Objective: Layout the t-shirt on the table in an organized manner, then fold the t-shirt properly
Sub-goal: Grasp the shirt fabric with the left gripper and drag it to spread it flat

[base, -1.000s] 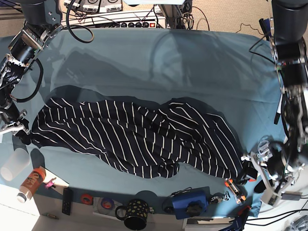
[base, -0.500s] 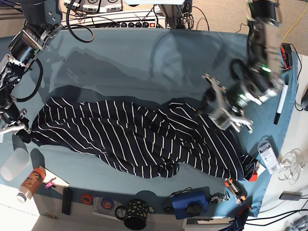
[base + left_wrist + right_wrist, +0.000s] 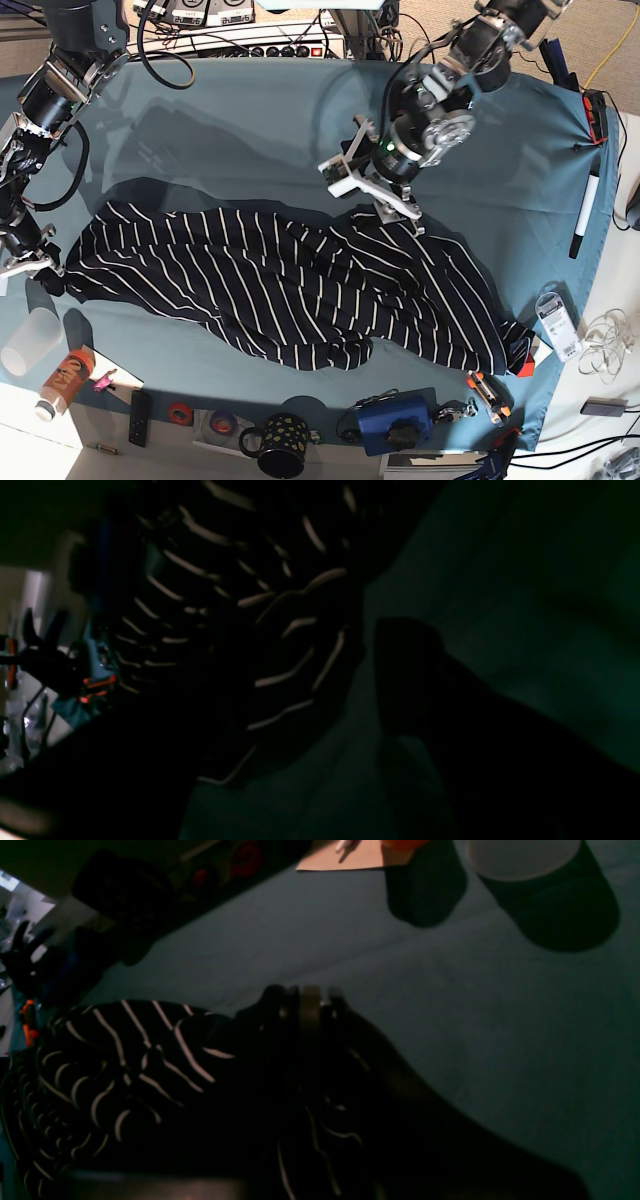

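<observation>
While spread: one t-shirt (image 3: 290,285), one table (image 3: 250,130), two arms.

Dark, white-striped t-shirt (image 3: 290,285) lying rumpled across teal-clothed bench (image 3: 250,130), stretching from right pincer (image 3: 35,268) to beneath left pincer (image 3: 370,190).

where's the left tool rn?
Base view: the left tool hangs open right of centre, over the t-shirt's far edge, above the table.

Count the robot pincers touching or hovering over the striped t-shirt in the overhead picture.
2: the right pincer grips the t-shirt at its left end; the left pincer hovers open over its far edge.
</observation>
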Robot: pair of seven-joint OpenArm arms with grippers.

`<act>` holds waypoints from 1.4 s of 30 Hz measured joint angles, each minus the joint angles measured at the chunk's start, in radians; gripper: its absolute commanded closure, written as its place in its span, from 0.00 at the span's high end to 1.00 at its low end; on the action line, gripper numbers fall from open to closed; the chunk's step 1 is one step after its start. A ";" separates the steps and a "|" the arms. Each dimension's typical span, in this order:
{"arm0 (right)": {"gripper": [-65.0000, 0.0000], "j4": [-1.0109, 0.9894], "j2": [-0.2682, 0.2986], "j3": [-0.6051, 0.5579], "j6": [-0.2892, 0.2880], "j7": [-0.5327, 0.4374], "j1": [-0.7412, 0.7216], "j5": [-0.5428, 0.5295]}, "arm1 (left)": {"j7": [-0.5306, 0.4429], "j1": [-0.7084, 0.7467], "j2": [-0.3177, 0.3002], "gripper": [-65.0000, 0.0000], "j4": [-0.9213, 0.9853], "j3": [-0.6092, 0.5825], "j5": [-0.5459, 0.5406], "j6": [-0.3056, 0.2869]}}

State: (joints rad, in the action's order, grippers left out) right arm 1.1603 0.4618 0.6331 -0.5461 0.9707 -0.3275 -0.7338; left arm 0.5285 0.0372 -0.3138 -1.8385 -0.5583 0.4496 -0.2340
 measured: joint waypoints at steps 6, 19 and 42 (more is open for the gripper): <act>0.00 0.000 0.000 0.000 0.000 0.000 0.000 0.000 | 0.003 -0.060 0.000 0.44 0.140 -0.006 -0.008 0.021; 0.00 0.000 0.000 0.000 0.000 -0.002 0.000 0.000 | -0.013 -0.102 0.000 0.10 0.183 -0.008 -0.065 0.022; 0.00 0.000 0.006 0.000 0.000 -0.010 0.000 0.000 | 0.421 0.063 -0.002 0.00 -0.272 0.000 0.176 0.196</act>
State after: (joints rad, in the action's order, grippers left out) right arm 1.1599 0.4683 0.6327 -0.5461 0.9604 -0.3271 -0.7338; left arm 0.9493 0.1001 -0.3157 -2.1109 -0.5587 0.6258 -0.0380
